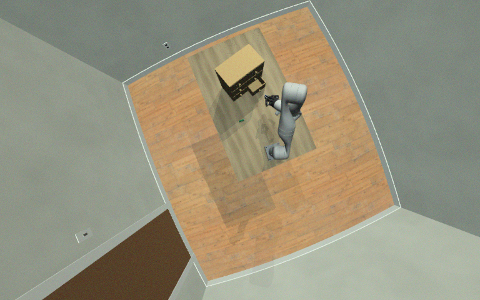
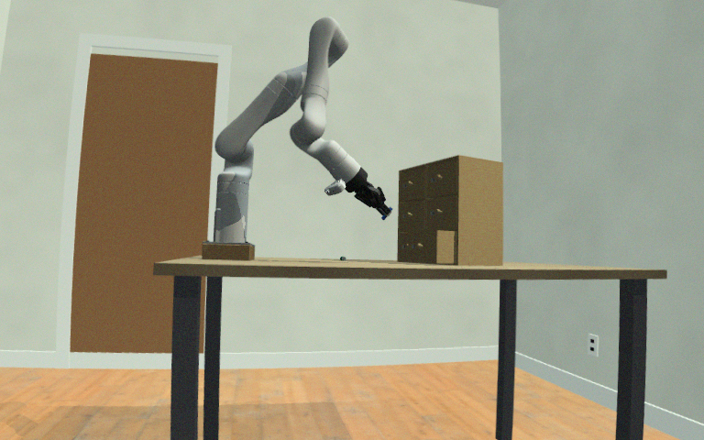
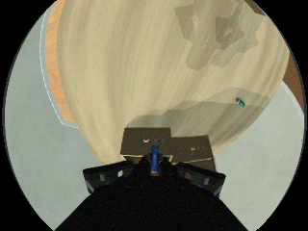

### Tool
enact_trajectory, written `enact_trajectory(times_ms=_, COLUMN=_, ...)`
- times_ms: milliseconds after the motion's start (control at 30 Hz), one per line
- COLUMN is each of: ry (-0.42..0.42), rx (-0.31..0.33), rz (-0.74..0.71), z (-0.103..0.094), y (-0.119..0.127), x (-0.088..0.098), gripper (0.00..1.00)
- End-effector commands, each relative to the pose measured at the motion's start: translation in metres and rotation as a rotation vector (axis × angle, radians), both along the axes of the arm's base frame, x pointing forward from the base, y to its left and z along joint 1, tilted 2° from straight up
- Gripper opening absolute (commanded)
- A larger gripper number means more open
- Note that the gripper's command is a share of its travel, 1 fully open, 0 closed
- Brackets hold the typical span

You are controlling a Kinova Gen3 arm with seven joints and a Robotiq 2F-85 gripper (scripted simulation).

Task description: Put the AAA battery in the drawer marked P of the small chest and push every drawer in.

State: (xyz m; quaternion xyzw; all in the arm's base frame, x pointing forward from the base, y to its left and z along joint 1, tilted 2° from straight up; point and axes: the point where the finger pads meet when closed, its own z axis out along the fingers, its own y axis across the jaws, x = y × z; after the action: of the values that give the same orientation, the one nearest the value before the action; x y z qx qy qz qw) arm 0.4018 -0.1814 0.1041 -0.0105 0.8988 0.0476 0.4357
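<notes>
A small blue battery [image 2: 384, 217] [image 3: 154, 161] is held between the fingertips of my gripper [image 1: 267, 100] [image 2: 386, 213], which is shut on it. Its ends stick out on both sides. The gripper is tilted, in the air above the table, in front of the chest [image 1: 240, 65] [image 2: 479, 213] and higher than the open drawer. One bottom drawer [image 1: 255, 85] [image 2: 445, 247] [image 3: 135, 140] stands pulled out, in the column on the right in the top view. It is level. Other drawers look pushed in. The drawer letters are too small to read. The fingers partly hide the chest in the wrist view.
A green battery-like object [image 1: 241, 120] [image 2: 342, 258] [image 3: 241, 102] lies on the table [image 1: 247, 155] [image 2: 291, 267], away from the chest on the arm-base side. The arm base [image 1: 269, 155] [image 2: 228, 251] stands at the other end of the table. Small knobs stick out from the drawer fronts.
</notes>
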Motion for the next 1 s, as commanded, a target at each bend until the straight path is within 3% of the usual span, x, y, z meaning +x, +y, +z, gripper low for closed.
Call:
enact_trajectory(times_ms=0, ry=-0.071, rx=-0.031, rz=0.023, z=-0.0137, y=0.0005, x=-0.0090, gripper=0.05)
enact_trajectory(times_ms=400, ry=-0.260, rx=-0.015, rz=0.013, z=-0.0159, y=0.0007, x=-0.0109, gripper=0.05)
enact_trajectory(times_ms=967, ry=-0.332, rx=-0.013, rz=0.006, z=-0.0155, y=0.0006, x=-0.0116, gripper=0.05)
